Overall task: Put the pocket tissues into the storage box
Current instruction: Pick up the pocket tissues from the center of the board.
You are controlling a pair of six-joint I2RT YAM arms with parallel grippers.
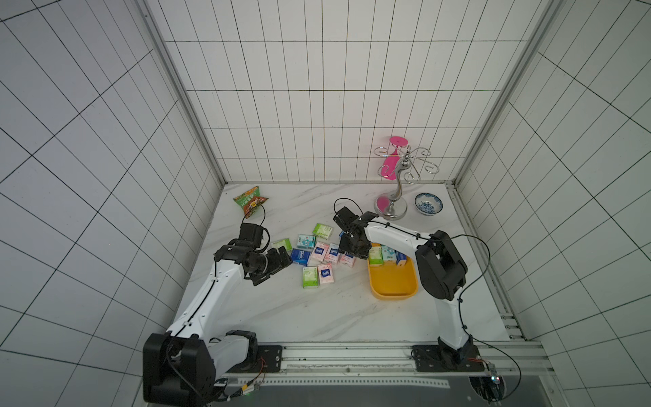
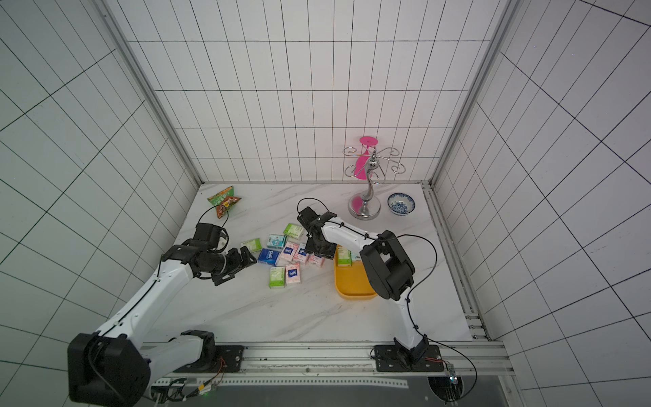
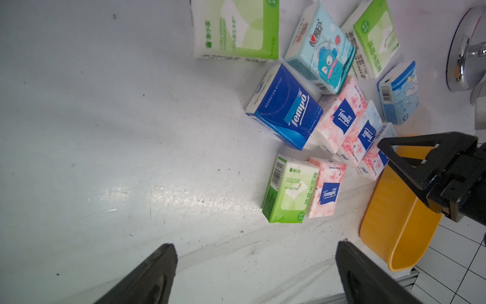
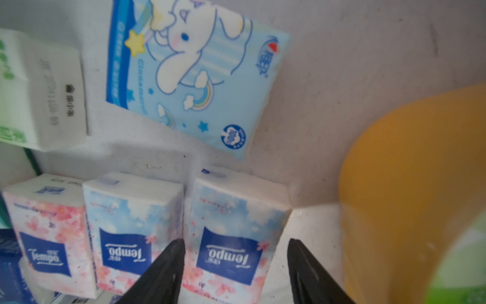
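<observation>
White marble table [image 1: 281, 317] bears pocket tissues [image 1: 318, 252], storage box [image 1: 392, 287].

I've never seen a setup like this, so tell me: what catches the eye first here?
A colourful scatter of tissue packets lies mid-table, with a yellow tray beside it already holding a few. Two white-and-black robot arms reach in from the near edge; the right gripper straddles a pink packet. At the back stand a shiny metal stand and a blue-patterned bowl.

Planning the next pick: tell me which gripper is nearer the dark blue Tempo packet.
Left. The left gripper sits open just beside the dark blue Tempo packet; the right gripper straddles a pink Tempo packet by the storage box.
</observation>
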